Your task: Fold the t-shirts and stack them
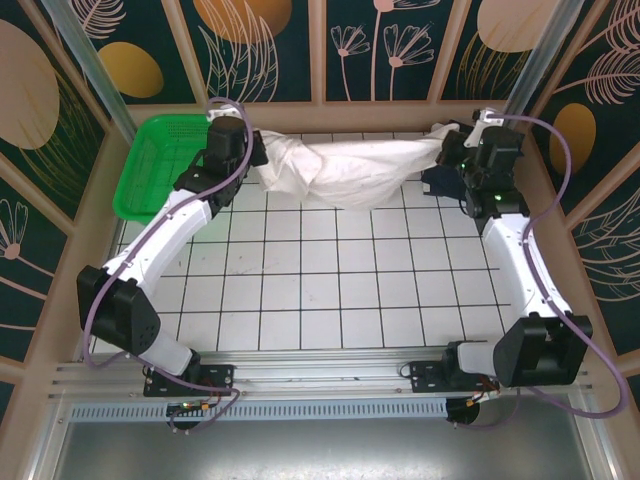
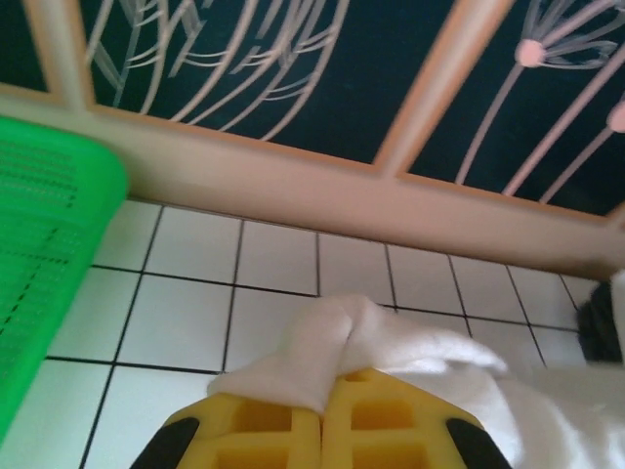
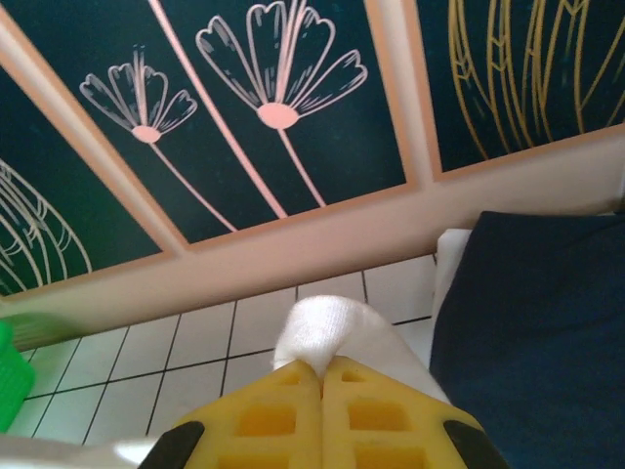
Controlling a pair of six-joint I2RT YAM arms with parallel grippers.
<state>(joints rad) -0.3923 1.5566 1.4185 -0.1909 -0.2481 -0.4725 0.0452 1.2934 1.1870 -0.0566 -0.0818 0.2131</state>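
Top external view is showing the task well along, as I am judging it. The cream t-shirt [image 1: 340, 165] is lying bunched and stretched in a long band, starting just beside the green basket [image 1: 150, 170] and running away from it along the far edge of the table [image 1: 330, 290], with no clean fold showing yet. The left gripper [image 2: 322, 396] is pinching the end of the cloth nearest the basket, its yellow fingers [image 2: 264, 430] closed tight on a tuck of fabric. The right gripper [image 3: 320, 376] is pinching the end farthest from the basket in the same way, fingers pressed together on cloth. The navy t-shirt [image 3: 532, 332] is lying well apart from the basket, just beside that far end (whether it is folded is hard to tell). The navy one is already stacked on a white one, so folding the cream one and stacking it are remaining. Counting: at least three t-shirts, one cream, one navy and one white; one basket; two grippers.
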